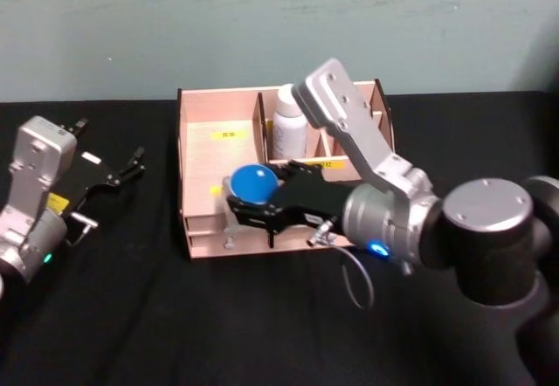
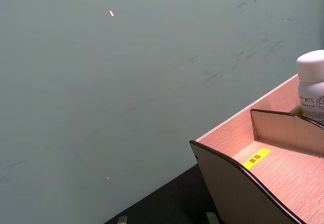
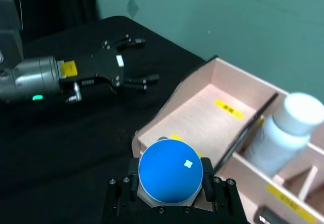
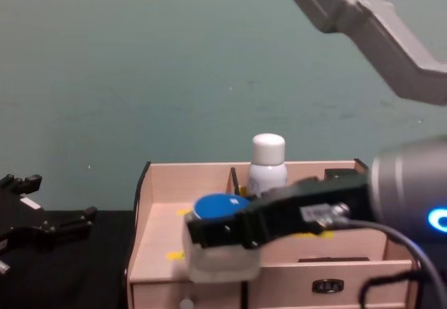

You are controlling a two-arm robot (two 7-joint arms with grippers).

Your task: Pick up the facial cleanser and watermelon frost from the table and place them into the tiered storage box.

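The right gripper [image 1: 253, 201] is clamped on the watermelon frost [image 1: 252, 183], blue lid up, and it's hanging right over the front left part of the tiered storage box [image 1: 196, 141]. Judging from the right wrist view, the jar [image 3: 170, 171] sits just above the box's low front edge, with the wide open compartment and its yellow label [image 3: 228, 109] lying ahead of it, so the drop looks like a short push forward and down. The facial cleanser [image 1: 291, 121] is already standing upright in a rear compartment, just right of the divider; the jar must stay left of that wall. The left gripper [image 1: 112, 173] hovers spread open above the black table [image 1: 131, 316], well left of the box, holding nothing. Behind is a plain greenish wall [image 4: 140, 64]. The compartment floor looks flat and bare.
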